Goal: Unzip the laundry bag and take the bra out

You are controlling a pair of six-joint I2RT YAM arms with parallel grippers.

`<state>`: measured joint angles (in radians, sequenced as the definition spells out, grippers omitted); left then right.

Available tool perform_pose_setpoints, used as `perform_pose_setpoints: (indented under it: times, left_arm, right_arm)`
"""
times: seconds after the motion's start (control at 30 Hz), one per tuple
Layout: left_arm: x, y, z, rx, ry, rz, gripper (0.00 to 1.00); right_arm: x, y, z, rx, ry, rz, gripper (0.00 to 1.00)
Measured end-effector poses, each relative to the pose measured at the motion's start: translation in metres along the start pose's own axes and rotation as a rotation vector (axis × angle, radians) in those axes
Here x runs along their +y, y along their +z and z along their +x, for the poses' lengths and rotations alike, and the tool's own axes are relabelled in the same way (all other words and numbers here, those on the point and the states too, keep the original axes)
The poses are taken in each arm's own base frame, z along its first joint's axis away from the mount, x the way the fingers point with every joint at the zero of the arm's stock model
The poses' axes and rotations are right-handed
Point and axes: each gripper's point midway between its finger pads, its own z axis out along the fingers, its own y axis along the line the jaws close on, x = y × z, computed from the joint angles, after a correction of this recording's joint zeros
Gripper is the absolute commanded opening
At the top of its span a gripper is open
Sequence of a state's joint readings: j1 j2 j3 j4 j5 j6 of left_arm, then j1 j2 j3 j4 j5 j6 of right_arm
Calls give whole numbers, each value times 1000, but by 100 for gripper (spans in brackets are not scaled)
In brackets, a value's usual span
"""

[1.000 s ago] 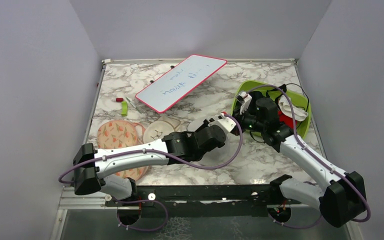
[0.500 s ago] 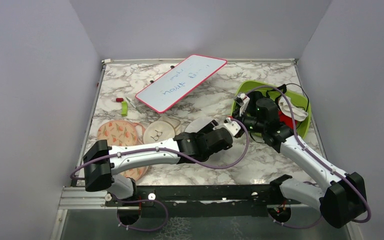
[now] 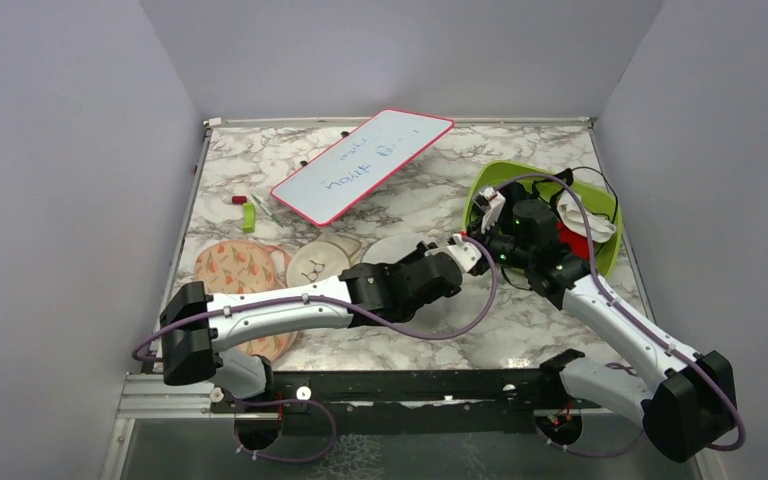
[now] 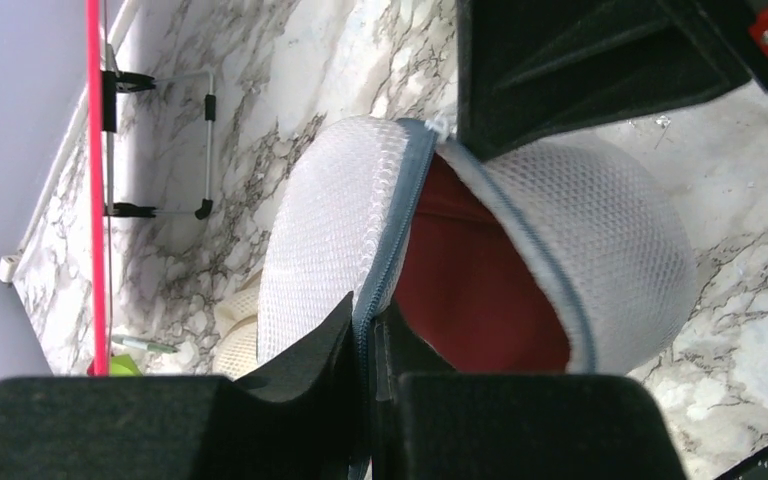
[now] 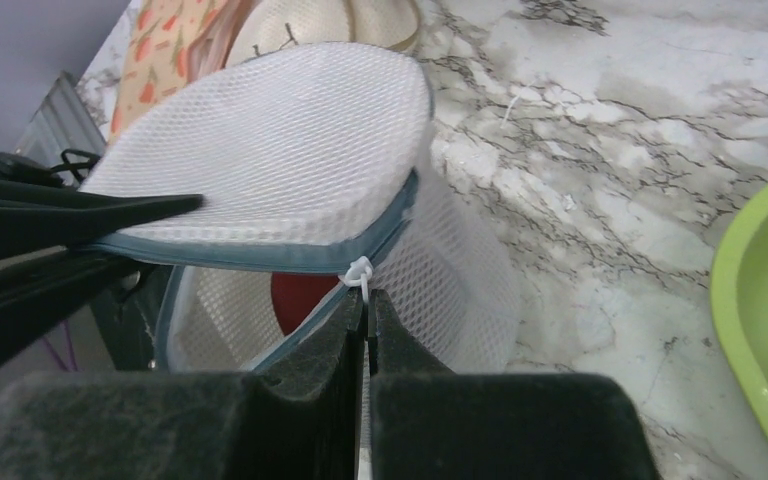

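The laundry bag (image 4: 600, 230) is a white mesh drum with a blue-grey zip, standing partly unzipped with its round lid (image 5: 280, 140) lifted. Inside shows the dark maroon bra (image 4: 470, 290), also seen through the gap in the right wrist view (image 5: 300, 295). My left gripper (image 4: 368, 312) is shut on the lid's zip edge. My right gripper (image 5: 368, 298) is shut on the white zip pull cord (image 5: 359, 270). In the top view both grippers, left (image 3: 460, 255) and right (image 3: 478, 238), meet over the bag (image 3: 392, 248), which the left arm mostly hides.
A green bowl (image 3: 600, 255) holding garments stands behind the right wrist. A whiteboard (image 3: 360, 165) with a red rim leans at the back. A floral pouch (image 3: 235, 265) and a beige pouch (image 3: 315, 265) lie left of the bag. A small green item (image 3: 248, 217) sits far left.
My left arm has reached further right, toward the right gripper, and now pinches the lid's zip edge. The right arm has barely moved.
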<state>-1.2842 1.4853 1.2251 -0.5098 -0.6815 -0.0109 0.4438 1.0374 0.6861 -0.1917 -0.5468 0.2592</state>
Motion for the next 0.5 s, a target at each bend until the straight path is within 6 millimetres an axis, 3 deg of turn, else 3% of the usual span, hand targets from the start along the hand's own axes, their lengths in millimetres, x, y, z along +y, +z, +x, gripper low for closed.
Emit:
perform_pose_setpoints:
  times: [0.2,0.4,0.5]
  left_arm:
    - [12,-18,-5,-51,2,14,0]
    - [10,-24,-8,-74,3,51,0]
    - [9,-23,-7,-70,6,53,0]
  right_arm:
    - [-13,3,-5,-5,5,72,1]
    - [-17,15,-5,6,5,63,1]
    - [-17,22,-2,23,8,36,14]
